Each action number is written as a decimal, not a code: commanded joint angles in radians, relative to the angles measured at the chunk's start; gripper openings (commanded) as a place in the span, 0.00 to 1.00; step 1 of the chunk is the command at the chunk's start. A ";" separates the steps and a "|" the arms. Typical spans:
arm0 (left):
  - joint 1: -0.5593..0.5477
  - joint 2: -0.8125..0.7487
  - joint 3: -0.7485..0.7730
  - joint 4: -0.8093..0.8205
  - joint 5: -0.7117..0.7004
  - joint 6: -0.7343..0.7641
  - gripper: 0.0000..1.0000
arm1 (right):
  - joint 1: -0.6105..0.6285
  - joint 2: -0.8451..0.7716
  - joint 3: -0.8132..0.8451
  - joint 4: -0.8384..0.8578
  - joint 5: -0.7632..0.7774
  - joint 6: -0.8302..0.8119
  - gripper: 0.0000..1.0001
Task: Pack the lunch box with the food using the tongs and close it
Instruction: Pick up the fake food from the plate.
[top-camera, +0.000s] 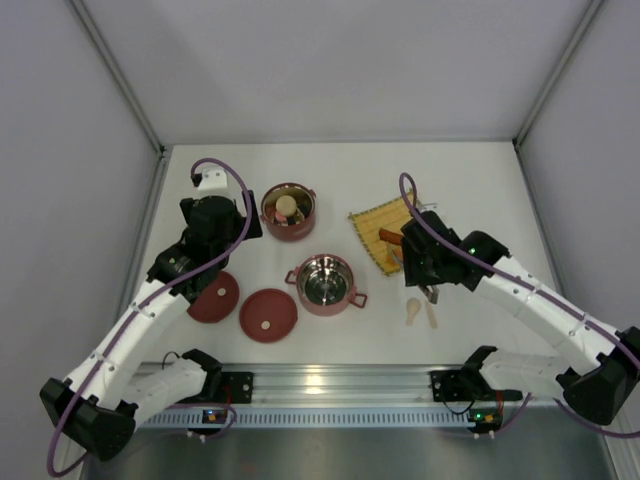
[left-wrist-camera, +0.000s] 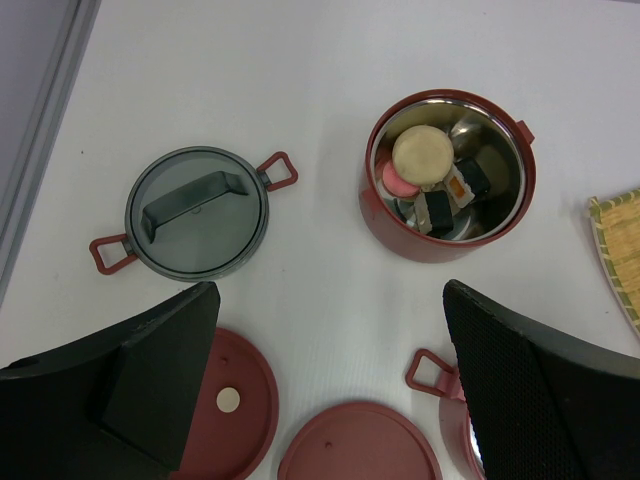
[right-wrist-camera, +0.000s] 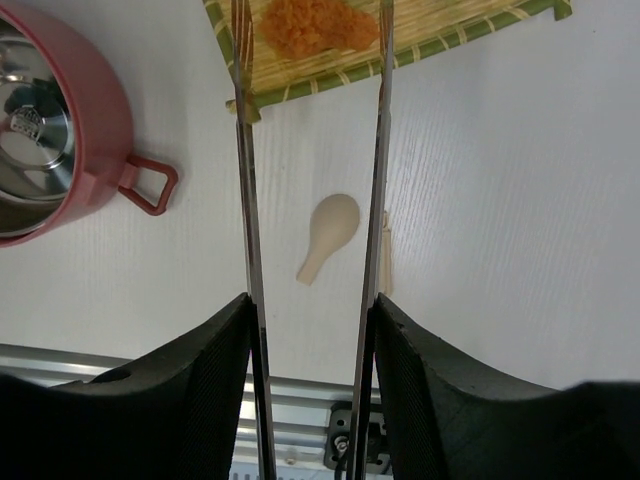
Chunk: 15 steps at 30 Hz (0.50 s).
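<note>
Right tool (right-wrist-camera: 312, 330): part-closed on the tongs (right-wrist-camera: 247, 200), whose blades run straight ahead, parted. Orange piece (right-wrist-camera: 312, 25): on the mat (right-wrist-camera: 470, 25), dead ahead between the two blades (right arm the nearer). Empty bowl (right-wrist-camera: 100, 120): left of the tongs. Left tool (left-wrist-camera: 330, 330): wide open, holding nothing.

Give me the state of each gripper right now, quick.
Left gripper: open, holding nothing.
Right gripper: part-closed on the tongs, their tips either side of the orange piece.
</note>
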 joint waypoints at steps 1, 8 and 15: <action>0.000 0.002 0.018 0.017 -0.004 0.004 0.99 | -0.013 0.005 -0.006 0.007 -0.009 -0.033 0.49; 0.000 0.002 0.018 0.017 -0.006 0.004 0.99 | -0.025 0.034 -0.029 0.034 -0.033 -0.067 0.50; 0.000 0.003 0.018 0.017 -0.010 0.007 0.99 | -0.033 0.072 -0.023 0.053 -0.046 -0.097 0.49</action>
